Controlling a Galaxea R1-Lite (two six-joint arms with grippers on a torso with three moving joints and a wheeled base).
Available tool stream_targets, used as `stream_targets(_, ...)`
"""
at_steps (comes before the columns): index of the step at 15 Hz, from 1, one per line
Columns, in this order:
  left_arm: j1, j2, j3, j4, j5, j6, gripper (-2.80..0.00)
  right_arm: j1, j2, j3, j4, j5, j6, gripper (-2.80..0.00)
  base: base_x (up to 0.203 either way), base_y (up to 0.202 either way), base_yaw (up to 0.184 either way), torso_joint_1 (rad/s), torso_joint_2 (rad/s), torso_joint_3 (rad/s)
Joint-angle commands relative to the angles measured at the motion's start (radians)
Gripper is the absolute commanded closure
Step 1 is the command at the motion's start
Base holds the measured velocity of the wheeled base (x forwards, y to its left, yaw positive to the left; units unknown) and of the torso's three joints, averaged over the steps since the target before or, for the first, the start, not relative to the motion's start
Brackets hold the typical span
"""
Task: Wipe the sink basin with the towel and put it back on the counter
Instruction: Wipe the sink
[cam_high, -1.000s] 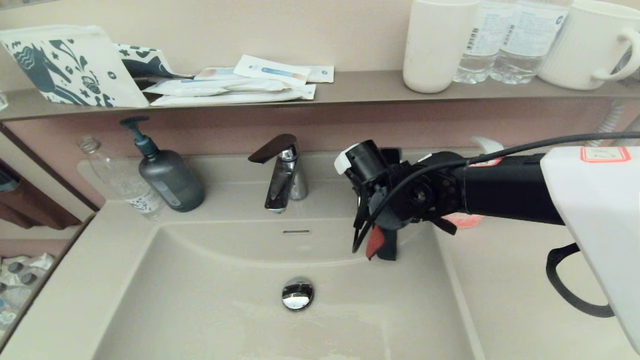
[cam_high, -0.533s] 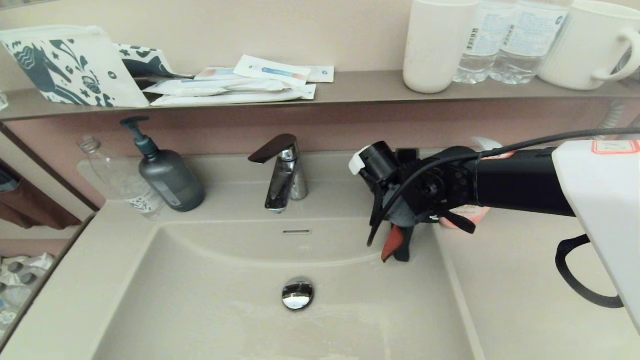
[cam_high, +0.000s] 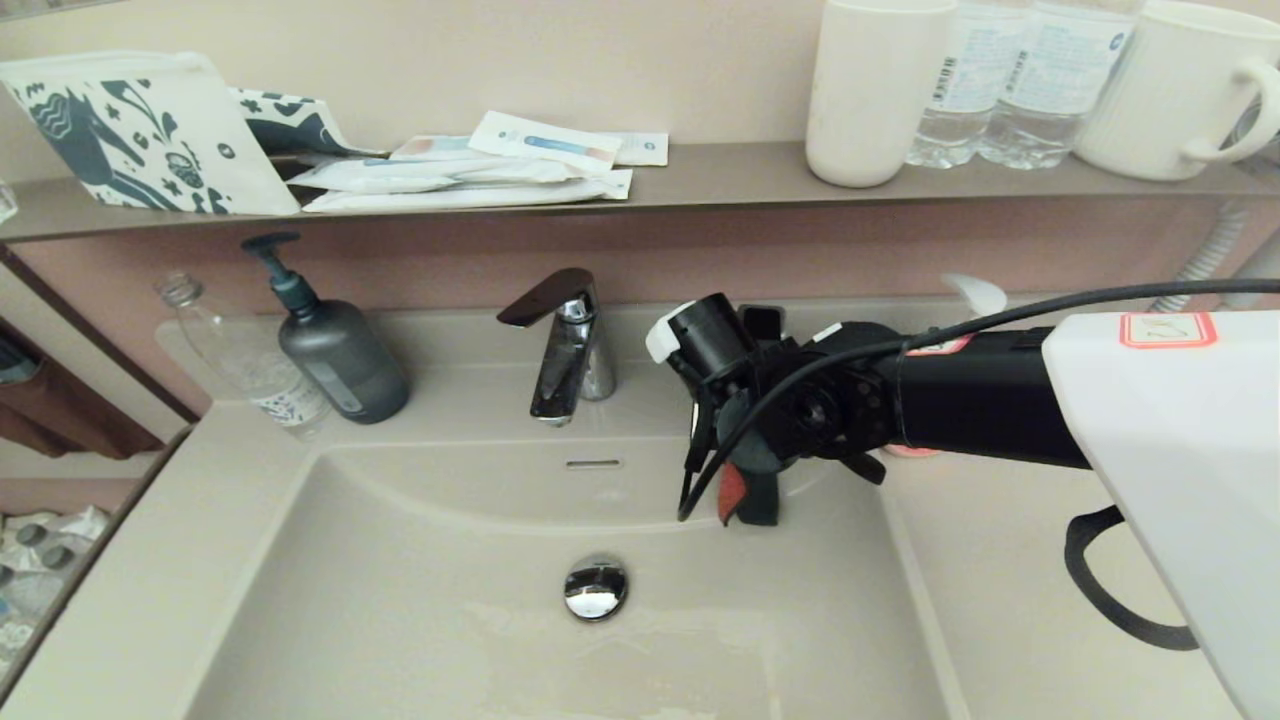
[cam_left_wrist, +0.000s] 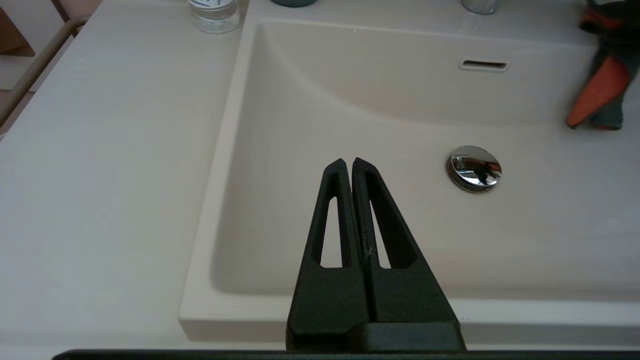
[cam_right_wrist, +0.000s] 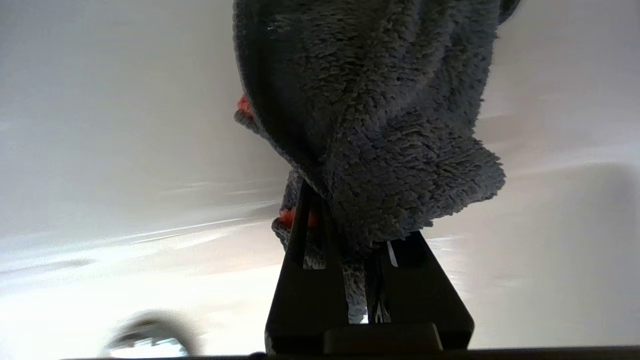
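My right gripper (cam_high: 748, 488) is shut on the towel (cam_high: 733, 494), a charcoal cloth with a coral face, which hangs against the back right wall of the sink basin (cam_high: 430, 600). The towel (cam_right_wrist: 380, 110) covers the fingertips in the right wrist view. From the left wrist the towel (cam_left_wrist: 600, 95) shows at the basin's far side, beyond the chrome drain plug (cam_left_wrist: 474, 168). My left gripper (cam_left_wrist: 348, 162) is shut on nothing, above the front left of the basin (cam_left_wrist: 350, 100). The counter (cam_high: 1010, 570) runs along both sides of the basin.
A chrome faucet (cam_high: 562, 340) stands behind the basin, above the overflow slot (cam_high: 593, 464). A grey pump bottle (cam_high: 338, 355) and a clear bottle (cam_high: 240, 360) stand back left. The brown shelf (cam_high: 720, 180) carries cups, water bottles and packets. My right arm (cam_high: 1000, 400) spans the right counter.
The right gripper with the towel swung right along the basin's back wall, then came back left, ending slightly left of where it began. The left gripper's earlier state is not shown.
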Motion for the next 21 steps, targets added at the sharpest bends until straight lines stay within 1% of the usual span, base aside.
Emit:
stream_targets(1, 0.000, 0.001, 0.000, 0.000, 0.000, -0.002, 0.00, 0.020, 0.015, -0.002, -0.038, 0.009, 0.000, 0.00, 0.000, 0.000, 0.000, 0.000, 0.00, 0.000)
stream_targets(5, 0.000, 0.001, 0.000, 0.000, 0.000, -0.001, 0.00, 0.023, 0.053, -0.003, -0.138, 0.019, -0.002, 0.00, 0.000, 0.000, 0.000, 0.000, 0.00, 0.000)
stream_targets(8, 0.000, 0.001, 0.000, 0.000, 0.000, -0.001, 0.00, 0.012, 0.063, -0.002, -0.160, 0.012, -0.001, 0.00, 0.000, 0.000, 0.000, 0.000, 0.00, 0.000)
stream_targets(10, 0.000, 0.001, 0.000, 0.000, 0.000, 0.000, 0.00, -0.014, 0.035, 0.011, -0.155, 0.010, 0.009, 0.00, 0.000, 0.000, 0.000, 0.000, 0.00, 0.000)
stream_targets(14, 0.000, 0.001, 0.001, 0.000, 0.000, 0.000, 0.00, -0.075, -0.066, 0.175, -0.161, 0.009, 0.016, 0.00, 0.000, 0.000, 0.000, 0.000, 0.00, 0.000)
stream_targets(16, 0.000, 0.001, -0.001, 0.000, 0.000, -0.002, 0.00, -0.120, -0.113, 0.251, -0.192, 0.011, 0.015, 0.00, 0.000, 0.000, 0.000, 0.000, 0.00, 0.000)
stream_targets(18, 0.000, 0.001, 0.000, 0.000, 0.001, -0.001, 0.00, -0.157, -0.142, 0.296, -0.220, 0.013, 0.004, 0.00, 0.000, 0.000, 0.000, 0.000, 0.00, 0.000)
stream_targets(21, 0.000, 0.001, 0.001, 0.000, 0.001, -0.001, 0.00, -0.197, -0.175, 0.312, -0.222, 0.019, -0.022, 0.00, 0.000, 0.000, 0.000, 0.000, 0.00, 0.000)
